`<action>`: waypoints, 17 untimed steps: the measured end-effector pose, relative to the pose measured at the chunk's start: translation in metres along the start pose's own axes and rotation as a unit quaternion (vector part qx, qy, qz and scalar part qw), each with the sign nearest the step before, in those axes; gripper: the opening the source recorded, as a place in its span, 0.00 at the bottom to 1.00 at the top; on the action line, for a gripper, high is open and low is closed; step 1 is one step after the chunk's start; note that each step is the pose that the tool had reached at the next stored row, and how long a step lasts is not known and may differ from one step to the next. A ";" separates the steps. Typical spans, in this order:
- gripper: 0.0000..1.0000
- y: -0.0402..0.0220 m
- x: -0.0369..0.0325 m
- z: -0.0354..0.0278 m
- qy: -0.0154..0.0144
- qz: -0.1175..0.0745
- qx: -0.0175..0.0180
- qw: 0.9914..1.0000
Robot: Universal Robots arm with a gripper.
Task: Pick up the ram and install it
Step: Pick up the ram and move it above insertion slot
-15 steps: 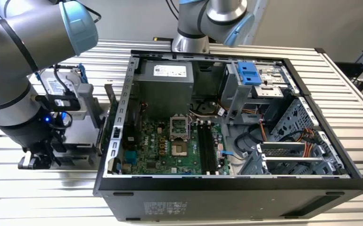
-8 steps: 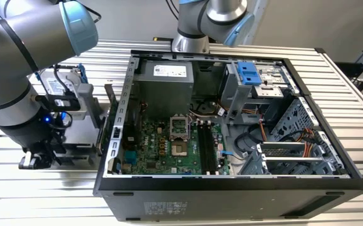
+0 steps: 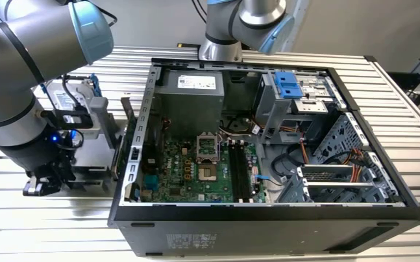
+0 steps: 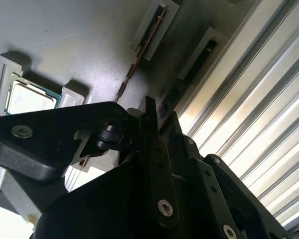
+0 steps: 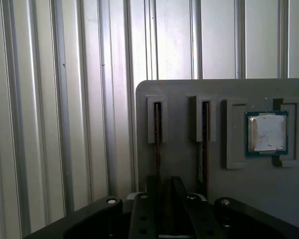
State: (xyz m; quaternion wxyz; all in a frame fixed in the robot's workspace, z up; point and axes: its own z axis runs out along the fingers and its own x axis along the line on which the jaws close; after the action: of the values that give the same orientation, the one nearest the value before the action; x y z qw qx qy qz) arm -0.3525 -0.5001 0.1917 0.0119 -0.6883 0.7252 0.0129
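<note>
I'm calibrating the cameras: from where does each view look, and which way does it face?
Exterior view: off the arm, high, looking down into the open computer case; the arm and gripper show at the exterior view's left.
First wrist view: on the wrist, facing past the gripper onto the grey tray.
Second wrist view: likewise, closer, oblique.
Both wrist views share gripper, processor, ram.

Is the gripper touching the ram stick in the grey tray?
Cannot tell. In the first wrist view the gripper covers the near end of the ram standing in the tray, so neither contact nor gap shows.
</note>
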 end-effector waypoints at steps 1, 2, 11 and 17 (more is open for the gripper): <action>0.00 0.0000 0.0000 0.0000 0.000 0.000 0.000 1.000; 0.00 0.0000 0.0000 0.0000 0.000 0.000 0.000 1.000; 0.00 0.0000 0.0001 0.0000 0.000 0.000 0.000 1.000; 0.00 0.0000 0.0002 -0.0006 0.000 0.000 0.000 1.000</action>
State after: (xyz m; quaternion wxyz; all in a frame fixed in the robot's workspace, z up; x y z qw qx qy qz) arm -0.3526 -0.5003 0.1923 0.0120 -0.6883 0.7252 0.0129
